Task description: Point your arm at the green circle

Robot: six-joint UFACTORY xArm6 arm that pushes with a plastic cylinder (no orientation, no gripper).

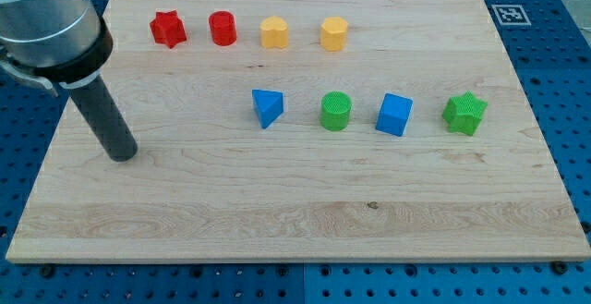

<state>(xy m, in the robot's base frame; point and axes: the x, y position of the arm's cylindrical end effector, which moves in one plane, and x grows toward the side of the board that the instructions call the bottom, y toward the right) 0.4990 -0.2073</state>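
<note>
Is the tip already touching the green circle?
No, my tip sits far toward the view's left of the green circle, with board and the blue triangle between them.

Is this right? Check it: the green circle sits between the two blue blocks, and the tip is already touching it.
Partly. The camera view shows the green circle between the blue triangle and blue cube, but my tip is not touching it; it rests far off toward the view's left.

My tip (123, 153) stands on open bench (277, 212) at the view's left; only the blue triangle (267, 107) (nearest obstacle) fronts the green circle (336, 111).
</note>
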